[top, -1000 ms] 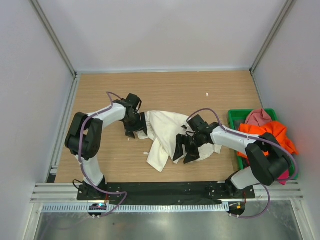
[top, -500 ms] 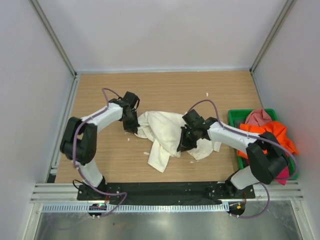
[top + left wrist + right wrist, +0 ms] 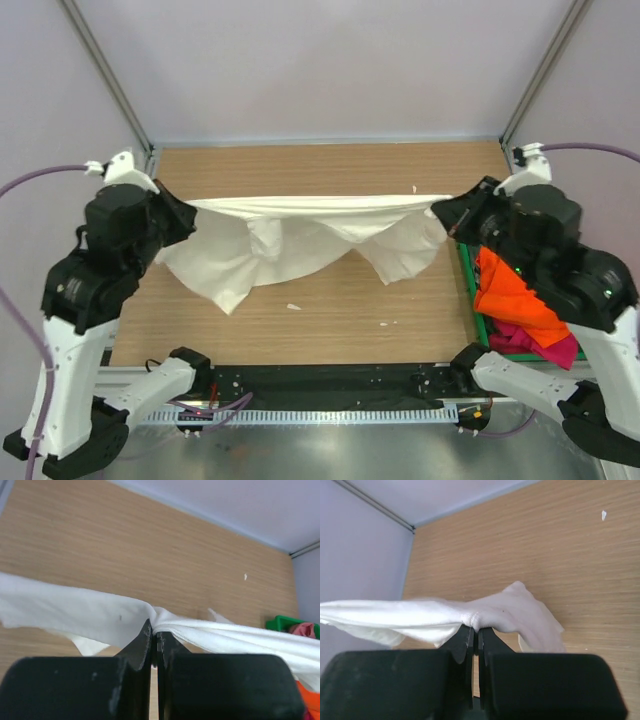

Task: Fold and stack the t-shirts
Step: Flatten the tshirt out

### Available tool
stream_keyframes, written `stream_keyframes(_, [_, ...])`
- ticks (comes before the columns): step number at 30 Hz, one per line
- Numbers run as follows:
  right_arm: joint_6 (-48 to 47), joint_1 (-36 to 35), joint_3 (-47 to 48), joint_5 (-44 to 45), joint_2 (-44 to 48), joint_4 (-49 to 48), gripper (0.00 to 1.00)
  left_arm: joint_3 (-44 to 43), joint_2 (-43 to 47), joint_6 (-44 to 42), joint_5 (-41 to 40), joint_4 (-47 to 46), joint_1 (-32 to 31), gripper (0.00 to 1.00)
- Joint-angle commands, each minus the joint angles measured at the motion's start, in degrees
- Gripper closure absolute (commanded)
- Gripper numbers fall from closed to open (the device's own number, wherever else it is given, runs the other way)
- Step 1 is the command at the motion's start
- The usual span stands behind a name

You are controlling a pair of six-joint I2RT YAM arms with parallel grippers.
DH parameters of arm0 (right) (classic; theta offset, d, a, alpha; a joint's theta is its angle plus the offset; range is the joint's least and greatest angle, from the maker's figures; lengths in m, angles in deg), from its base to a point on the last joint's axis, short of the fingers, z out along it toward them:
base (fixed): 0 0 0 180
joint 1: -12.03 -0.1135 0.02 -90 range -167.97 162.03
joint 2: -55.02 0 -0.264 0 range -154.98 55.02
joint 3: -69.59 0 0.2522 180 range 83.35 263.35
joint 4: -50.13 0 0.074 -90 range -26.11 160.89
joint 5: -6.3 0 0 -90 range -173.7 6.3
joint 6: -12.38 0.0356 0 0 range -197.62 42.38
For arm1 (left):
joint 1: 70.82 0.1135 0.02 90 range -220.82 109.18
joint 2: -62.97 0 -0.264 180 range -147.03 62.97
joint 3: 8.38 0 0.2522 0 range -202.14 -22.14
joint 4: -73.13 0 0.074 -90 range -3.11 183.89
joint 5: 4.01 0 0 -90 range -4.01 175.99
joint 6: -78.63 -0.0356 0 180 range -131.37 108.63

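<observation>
While we hold the cream-white t-shirt (image 3: 300, 235) stretched above the counter (image 3: 340, 170), with the left tool (image 3: 154, 630) and the right tool (image 3: 475, 630) each clenched on its upper edge, we judge it best to lower both ends together. With even tension, the hanging cloth should land flat. The orange t-shirt (image 3: 515, 295) waits in the green bin (image 3: 468, 272), far right.

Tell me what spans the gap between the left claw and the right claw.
The cream-white t-shirt, stretched in a band from the left claw to the right claw, both shut on it; the top view shows it.
</observation>
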Motion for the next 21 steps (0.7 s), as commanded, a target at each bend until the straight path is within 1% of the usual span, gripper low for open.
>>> stream_keyframes(1, [-1.3,0.1,7.6,9.2,-0.2,5.2,0.99,-8.7,-0.5,-5.2,-9.0,7.7,0.4,1.00])
stream_keyframes(2, [-1.8,0.1,8.6,8.3,-0.6,4.5,0.99,-12.5,-0.7,-6.2,-9.3,8.1,0.4,1.00])
stream_keyframes(5, [-2.4,0.2,10.3,5.6,-3.2,0.5,0.99,-15.8,-0.7,-11.0,-8.7,6.9,0.4,1.00])
stream_keyframes(8, [-4.4,0.1,11.6,7.6,-6.3,-3.5,0.99,-17.5,-3.2,-13.9,-9.0,5.2,0.4,1.00])
stream_keyframes(11, [-6.3,0.3,12.3,11.9,-11.3,-7.5,0.99,-18.8,-8.3,-15.4,-11.4,3.4,0.4,1.00])
stream_keyframes(12, [-6.9,0.7,12.7,12.0,-14.4,-9.7,0.99,-19.5,-9.8,-15.4,-12.4,3.0,0.4,1.00])
stream_keyframes(13, [-7.7,0.6,13.3,11.5,-15.5,-11.4,0.99,-20.4,-11.2,-15.4,-14.4,2.4,0.4,1.00])
stream_keyframes(14, [-8.4,0.7,13.1,10.5,-16.4,-13.6,0.99,-23.1,-14.5,-15.4,-14.8,2.1,0.4,1.00])
stream_keyframes(15, [-10.1,0.9,12.7,7.8,-17.8,-17.8,0.99,-25.1,-16.0,-15.6,-14.9,2.0,0.4,1.00])
stream_keyframes(16, [-11.0,1.0,13.4,6.5,-19.0,-18.9,0.99,-27.2,-17.7,-15.3,-14.9,2.6,0.4,1.00])
stream_keyframes(17, [-11.7,1.2,14.5,5.8,-20.1,-19.1,0.99,-31.4,-20.1,-15.3,-14.3,3.0,0.4,1.00])
stream_keyframes(19, [-14.7,1.4,17.9,3.8,-23.2,-18.2,0.99,-35.1,-21.1,-15.4,-10.9,3.1,0.4,1.00])
stream_keyframes(21, [-16.8,1.5,18.5,3.0,-23.2,-18.4,0.99,-35.0,-19.3,-16.6,-9.1,2.3,0.4,1.00])
